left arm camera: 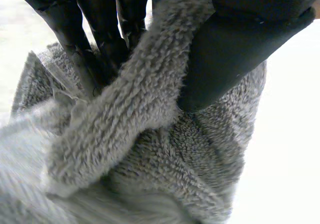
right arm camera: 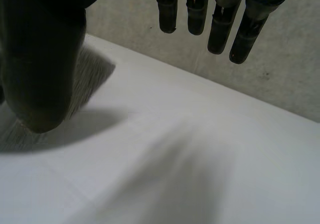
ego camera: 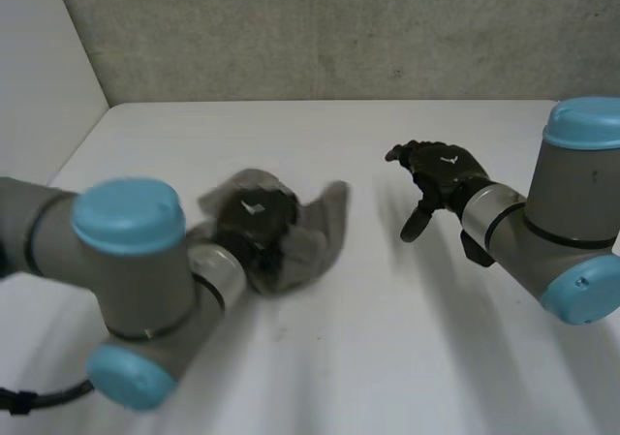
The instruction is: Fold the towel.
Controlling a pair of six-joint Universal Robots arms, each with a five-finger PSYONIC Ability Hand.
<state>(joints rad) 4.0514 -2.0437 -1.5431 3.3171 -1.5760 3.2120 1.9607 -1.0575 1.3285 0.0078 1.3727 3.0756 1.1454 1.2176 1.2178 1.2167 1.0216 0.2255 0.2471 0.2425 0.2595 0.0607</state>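
Observation:
A grey towel (ego camera: 320, 232) is held bunched above the white table (ego camera: 339, 357) left of centre. My left hand (ego camera: 254, 218) grips it in motion, and in the left wrist view a thick fold of the towel (left arm camera: 140, 99) is pinched between its fingers (left arm camera: 100, 39) and thumb (left arm camera: 235, 49). My right hand (ego camera: 441, 178) hovers apart from the towel, to its right, with straight fingers (right arm camera: 220, 24) and nothing in it. A corner of the towel (right arm camera: 87, 77) shows beside the right thumb (right arm camera: 40, 59).
A grey wall (ego camera: 339, 28) runs along the table's far edge, and a white side wall (ego camera: 39, 67) stands at the left. Bare table stretches in front of and between the arms.

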